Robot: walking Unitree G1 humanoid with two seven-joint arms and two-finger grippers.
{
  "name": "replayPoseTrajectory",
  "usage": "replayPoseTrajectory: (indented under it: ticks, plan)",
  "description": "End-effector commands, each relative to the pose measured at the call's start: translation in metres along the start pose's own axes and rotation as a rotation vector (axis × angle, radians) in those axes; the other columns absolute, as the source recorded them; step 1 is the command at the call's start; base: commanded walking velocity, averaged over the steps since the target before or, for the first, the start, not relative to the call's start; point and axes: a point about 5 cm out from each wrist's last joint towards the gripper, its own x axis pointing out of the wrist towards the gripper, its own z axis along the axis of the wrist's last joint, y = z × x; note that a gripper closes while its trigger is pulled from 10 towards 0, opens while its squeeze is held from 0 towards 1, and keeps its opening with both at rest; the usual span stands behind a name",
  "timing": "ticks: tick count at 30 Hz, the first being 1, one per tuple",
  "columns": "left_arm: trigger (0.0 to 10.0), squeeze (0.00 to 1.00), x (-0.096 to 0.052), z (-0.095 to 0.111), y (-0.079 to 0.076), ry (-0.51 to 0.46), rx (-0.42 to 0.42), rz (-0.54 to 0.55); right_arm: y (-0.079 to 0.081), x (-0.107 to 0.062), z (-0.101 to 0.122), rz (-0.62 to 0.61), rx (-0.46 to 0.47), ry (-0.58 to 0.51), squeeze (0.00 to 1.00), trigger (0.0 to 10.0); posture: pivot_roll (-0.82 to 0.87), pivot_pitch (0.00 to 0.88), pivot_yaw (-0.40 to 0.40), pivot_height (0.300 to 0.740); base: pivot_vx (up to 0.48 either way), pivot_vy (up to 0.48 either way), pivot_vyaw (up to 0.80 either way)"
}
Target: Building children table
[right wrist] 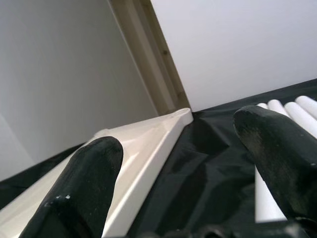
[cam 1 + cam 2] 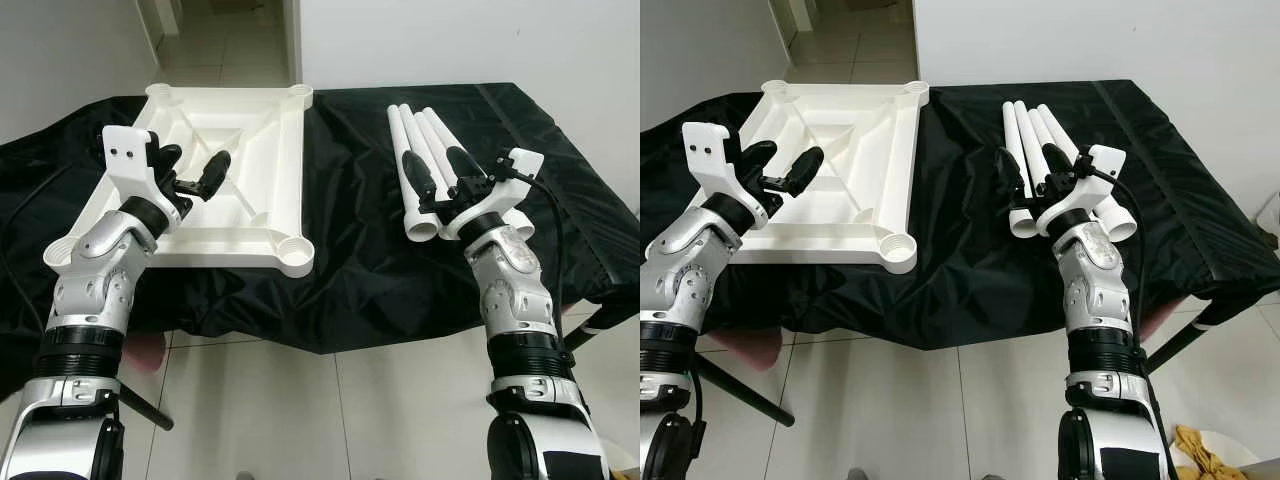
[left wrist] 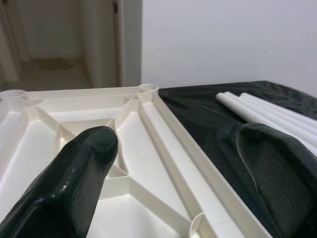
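A white plastic tabletop (image 2: 270,150) lies underside up on the left half of a table draped in black cloth (image 2: 350,230). It has raised ribs and a round socket at each corner. My left gripper (image 2: 195,160) hovers open over its near left part, holding nothing. Several white tube legs (image 2: 415,135) lie side by side on the cloth to the right. My right gripper (image 2: 434,162) is open well above their near ends, with nothing between its fingers. In the left wrist view the ribs of the tabletop (image 3: 163,129) run away between the two fingers (image 3: 74,183).
The cloth hangs over the table's front edge above a tiled floor (image 2: 330,400). A white wall (image 2: 450,40) stands behind the table and a doorway (image 2: 230,40) opens at the back left. A yellow rag (image 2: 1200,445) lies on the floor at the lower right.
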Motion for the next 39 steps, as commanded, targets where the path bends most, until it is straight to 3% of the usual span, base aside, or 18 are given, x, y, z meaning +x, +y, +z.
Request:
replayPoseTrajectory:
  ticks: [1, 2, 5, 10, 14, 23, 32, 37, 38, 39]
  plan:
    - [10.0, 0.00, -0.001, -0.010, 0.005, 0.014, -0.006, 0.110, -0.001, -0.004, -0.010, -0.044, -0.037, 0.024, 0.00, 10.0, 0.00, 0.000, 0.025, 0.740, 0.000, 0.000, 0.00]
    - [10.0, 0.00, -0.001, -0.010, 0.005, 0.014, -0.006, 0.110, -0.001, -0.004, -0.010, -0.044, -0.037, 0.024, 0.00, 10.0, 0.00, 0.000, 0.025, 0.740, 0.000, 0.000, 0.00]
    - [10.0, 0.00, -0.008, -0.038, -0.001, 0.036, -0.037, 0.209, 0.005, -0.019, -0.030, -0.103, -0.140, 0.061, 0.00, 10.0, 0.00, 0.000, 0.026, 0.740, 0.000, 0.000, 0.00]
    - [10.0, 0.00, -0.015, -0.057, -0.013, 0.058, -0.036, 0.290, 0.015, -0.037, -0.047, -0.144, -0.176, 0.088, 0.00, 10.0, -0.01, 0.008, 0.039, 0.740, 0.000, 0.000, 0.00]
    - [10.0, 0.00, -0.016, -0.052, -0.022, 0.032, 0.016, 0.299, 0.019, -0.034, -0.041, -0.170, -0.178, 0.049, 0.00, 10.0, -0.01, 0.012, 0.049, 0.740, 0.000, 0.000, 0.00]
    - [10.0, 0.00, -0.019, -0.045, -0.026, -0.004, 0.016, 0.303, 0.020, -0.029, -0.028, -0.207, -0.214, -0.014, 0.00, 10.0, -0.01, 0.007, 0.047, 0.740, 0.000, 0.000, 0.00]
    - [10.0, 0.00, -0.023, -0.054, -0.033, 0.037, 0.056, 0.273, 0.025, -0.039, -0.040, -0.246, -0.243, 0.015, 0.00, 10.0, -0.03, 0.003, 0.052, 0.740, 0.000, 0.000, 0.00]
    - [10.0, 0.00, -0.026, -0.048, -0.033, 0.002, 0.071, 0.274, 0.028, -0.042, -0.038, -0.251, -0.240, 0.003, 0.00, 10.0, -0.04, 0.000, 0.060, 0.740, 0.000, 0.000, 0.00]
    - [10.0, 0.00, -0.038, -0.064, -0.031, 0.032, 0.060, 0.296, 0.030, -0.056, -0.049, -0.241, -0.236, 0.037, 0.00, 10.0, -0.05, 0.000, 0.060, 0.740, 0.000, 0.000, 0.00]
    - [10.0, 0.00, -0.038, -0.064, -0.031, 0.032, 0.060, 0.296, 0.030, -0.056, -0.049, -0.241, -0.236, 0.037, 0.00, 10.0, -0.05, 0.000, 0.060, 0.740, 0.000, 0.000, 0.00]
